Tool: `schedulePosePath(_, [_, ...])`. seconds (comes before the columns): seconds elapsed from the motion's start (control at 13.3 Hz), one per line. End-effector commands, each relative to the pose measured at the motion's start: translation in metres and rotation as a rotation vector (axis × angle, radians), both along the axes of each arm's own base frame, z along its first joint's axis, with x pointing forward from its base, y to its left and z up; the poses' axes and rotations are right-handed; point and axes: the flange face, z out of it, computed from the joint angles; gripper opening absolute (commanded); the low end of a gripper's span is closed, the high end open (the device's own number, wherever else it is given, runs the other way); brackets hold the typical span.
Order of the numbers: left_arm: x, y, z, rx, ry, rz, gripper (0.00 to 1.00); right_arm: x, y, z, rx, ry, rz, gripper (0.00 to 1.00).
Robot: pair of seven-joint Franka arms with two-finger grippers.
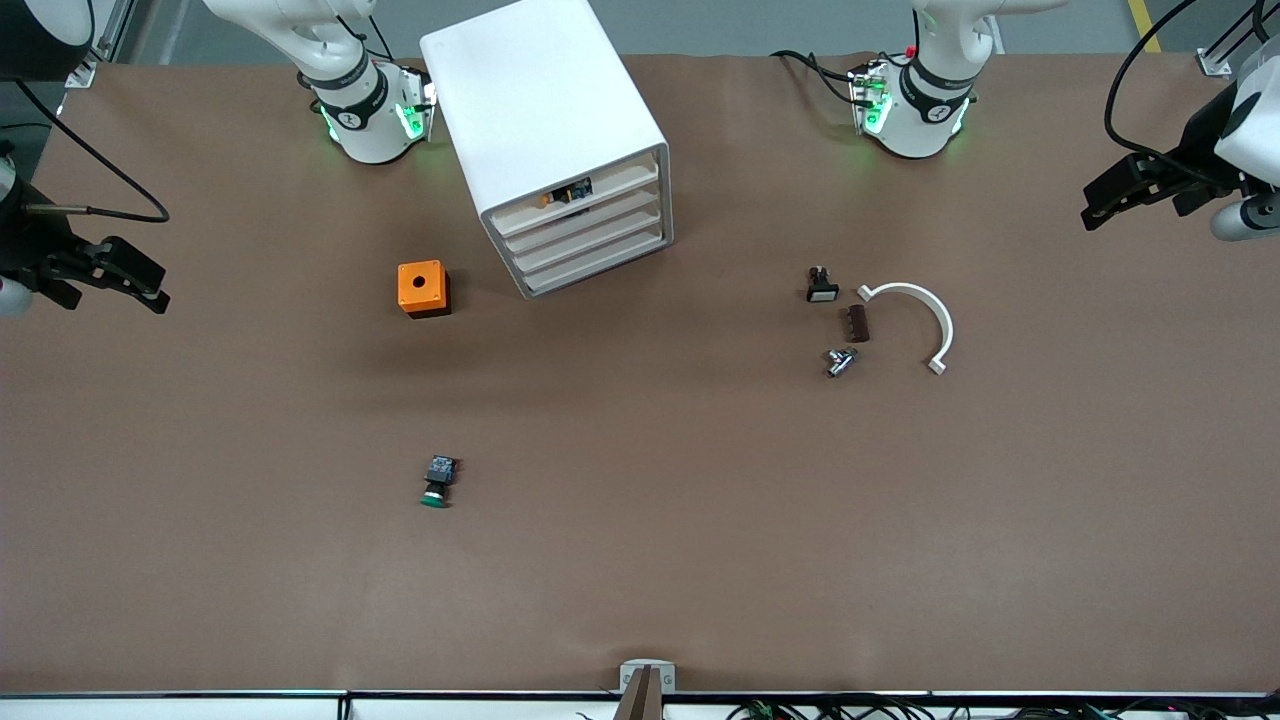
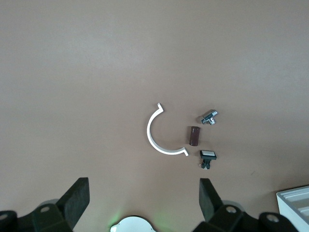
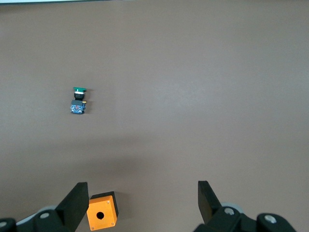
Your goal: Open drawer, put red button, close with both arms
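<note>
While both arms wait w/ pincers spread wide & empty, the left gripper [image 1: 1095, 212] hangs over the left arm's end of the table and the right gripper [image 1: 155, 290] over the right arm's end. The drawer [image 1: 585, 218], 2nd from top of the white cabinet [image 1: 545, 100], sits shut. The green button [image 1: 437, 482] lies nearer the front camera than the orange box [image 1: 423, 288], which is beside the cabinet. Red button: can't tell where.

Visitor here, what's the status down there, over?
Both open: left gripper over the table's left-arm end, right gripper over the right-arm end. White rounded cabinet's second drawer shut. No red-capped button in sight. Nothing blocking the drawer front.
</note>
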Motion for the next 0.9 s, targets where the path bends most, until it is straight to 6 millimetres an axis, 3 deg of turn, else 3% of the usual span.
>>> schedulePosePath(0.0, [-0.0046,-0.0007,-0.0009,-0.011,0.001,-0.023,1.00,-0.0079,-0.0025,0.0054,-0.011,-0.002,0.007,1.00])
schedulePosePath(0.83, [0.0036,-0.0023,-0.0044,-0.008,0.006,-0.036,1.00,-0.0093,-0.0032,0.0041,-0.013,0.018,0.042,1.00])
